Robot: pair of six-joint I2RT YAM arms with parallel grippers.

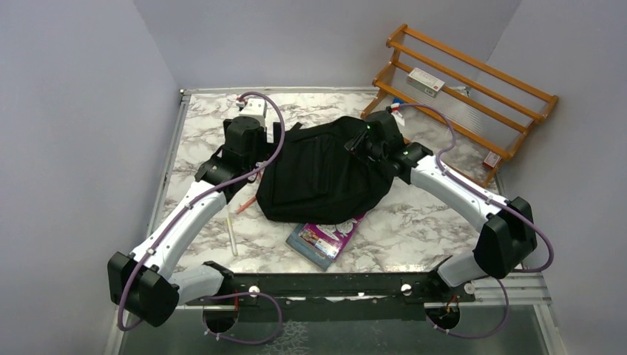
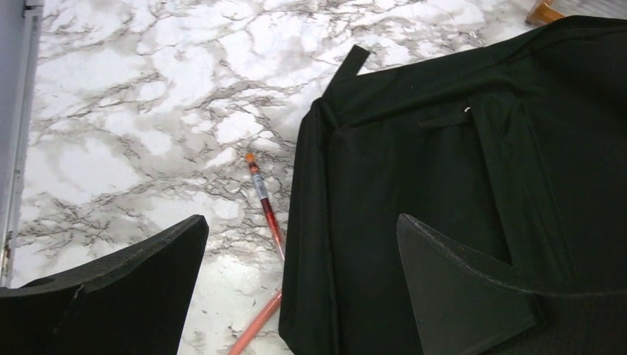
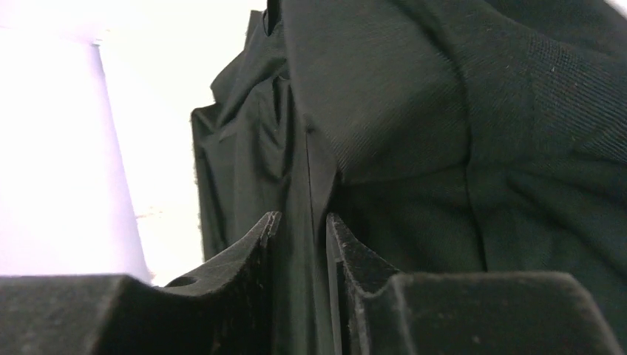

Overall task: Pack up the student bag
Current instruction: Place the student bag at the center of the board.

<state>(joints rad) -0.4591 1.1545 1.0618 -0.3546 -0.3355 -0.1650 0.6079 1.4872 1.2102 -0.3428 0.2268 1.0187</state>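
A marble-patterned worktop (image 1: 414, 222) fills the scene, walled in pale grey on three sides. The student bag (image 1: 318, 177), a black fabric backpack, lies at its middle between the two arms. Its near edge covers the far end of a purple-covered book (image 1: 322, 238), and its right side is bunched upward.

An orange wooden rack (image 1: 473, 81) leans at the far right corner, partly off the worktop, with a small white box (image 1: 424, 81) on one of its rails.

The left arm (image 1: 185, 214) reaches to the bag's left side. Its jaws stand wide apart and hold nothing, one finger over bare marble and the other over black fabric in the left wrist view.

The right arm (image 1: 458, 192) comes in from the right and meets the raised part of the bag. Its jaws are only narrowly parted, with a fold of the bag's fabric running between them. Whether they pinch that fold cannot be told.

A thin white stick (image 1: 231, 238) lies on the marble beside the left arm. A red pen (image 2: 264, 203) and an orange pencil (image 2: 255, 325) lie end to end along the bag's left edge, the pen's lower end at the fabric.
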